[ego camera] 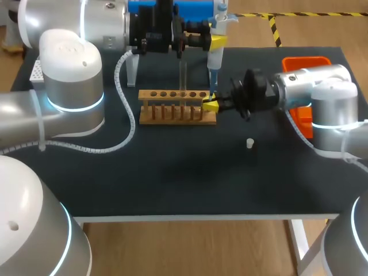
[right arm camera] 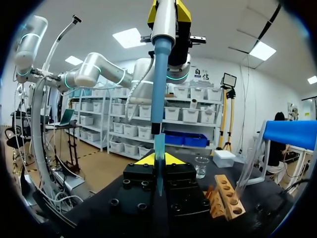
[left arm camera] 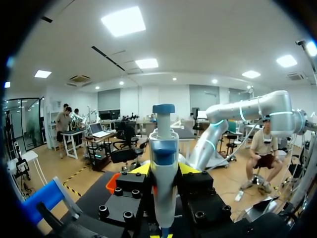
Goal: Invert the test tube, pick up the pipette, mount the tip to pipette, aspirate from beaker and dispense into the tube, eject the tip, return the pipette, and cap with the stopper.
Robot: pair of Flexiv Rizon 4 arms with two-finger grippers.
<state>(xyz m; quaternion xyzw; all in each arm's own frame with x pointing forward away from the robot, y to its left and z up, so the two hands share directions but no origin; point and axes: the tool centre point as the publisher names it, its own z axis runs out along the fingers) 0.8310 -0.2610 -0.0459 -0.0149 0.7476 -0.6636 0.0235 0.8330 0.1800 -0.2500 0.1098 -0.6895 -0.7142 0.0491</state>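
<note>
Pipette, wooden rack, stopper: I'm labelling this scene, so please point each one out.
pipette [ego camera: 215, 60], head view, on its pale lower barrel.
wooden rack [ego camera: 169, 94], head view, on its holed top board.
stopper [ego camera: 249, 143], head view, on its white body.

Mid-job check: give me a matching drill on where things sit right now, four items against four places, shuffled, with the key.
Things:
1. pipette
2. stopper
3. wooden rack
4. orange bin

Places:
A. lying loose on the black mat, touching nothing else
B. at the table's far right, partly behind the right arm
C. held upright in the left gripper
D. standing mid-table, a row of holes along its top

Pairs: 1-C, 2-A, 3-D, 4-B
</note>
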